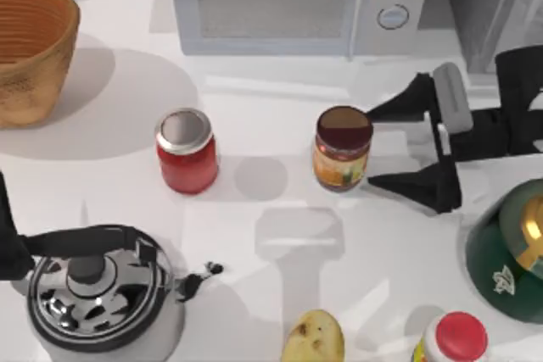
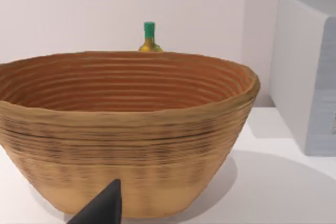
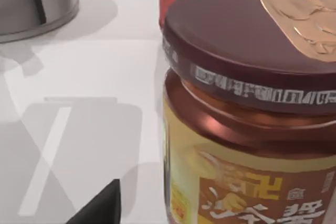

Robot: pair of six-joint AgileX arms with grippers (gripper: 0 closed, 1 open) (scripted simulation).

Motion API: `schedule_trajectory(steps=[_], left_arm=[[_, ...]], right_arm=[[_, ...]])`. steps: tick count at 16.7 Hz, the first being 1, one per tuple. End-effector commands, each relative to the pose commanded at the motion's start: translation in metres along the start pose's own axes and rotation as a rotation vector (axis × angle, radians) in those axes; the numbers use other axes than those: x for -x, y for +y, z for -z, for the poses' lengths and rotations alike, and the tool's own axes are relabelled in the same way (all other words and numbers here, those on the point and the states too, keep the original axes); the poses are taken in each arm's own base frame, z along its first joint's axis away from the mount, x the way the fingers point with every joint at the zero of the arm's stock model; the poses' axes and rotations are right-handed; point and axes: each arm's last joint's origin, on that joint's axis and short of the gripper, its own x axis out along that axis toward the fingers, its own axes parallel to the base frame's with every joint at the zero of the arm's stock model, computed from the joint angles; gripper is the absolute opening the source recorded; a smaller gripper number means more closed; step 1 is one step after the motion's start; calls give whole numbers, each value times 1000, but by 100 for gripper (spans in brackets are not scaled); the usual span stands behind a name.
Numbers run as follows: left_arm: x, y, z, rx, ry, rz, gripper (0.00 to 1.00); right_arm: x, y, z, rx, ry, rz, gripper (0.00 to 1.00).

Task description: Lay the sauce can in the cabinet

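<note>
From above, we are reaching our right gripper [image 1: 386, 148], fingers spread wide and gripping nothing, toward the upright sauce can [image 1: 343, 148] mid-table, seemingly not touching yet. At the right wrist, the sauce can [image 3: 247, 114] is looming close; grasping and carrying to the cabinet [image 1: 488, 6] are remaining, while our left gripper [image 1: 8, 243] is idling at the left edge

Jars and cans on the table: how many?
2 for certain. The sauce can stands mid-table before the open right gripper; a red can stands to its left. Others may be hidden.
</note>
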Motion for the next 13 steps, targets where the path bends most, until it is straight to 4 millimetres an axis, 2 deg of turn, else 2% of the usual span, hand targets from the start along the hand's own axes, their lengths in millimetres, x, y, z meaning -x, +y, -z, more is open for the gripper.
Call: schedule_trajectory(steps=[2,5,9,13], left_arm=[[0,0,0,0,0,0,100],[0,0,0,0,0,0,100],[0,0,0,0,0,0,100],[0,0,0,0,0,0,100]], right_arm=[[2,-1,-1,-1,1,6,100],[-5,-10,-7,0,-1,4,100],[-28,-21,-16,2,1,1,100],[-51,-16,-14,2,2,-3,100]])
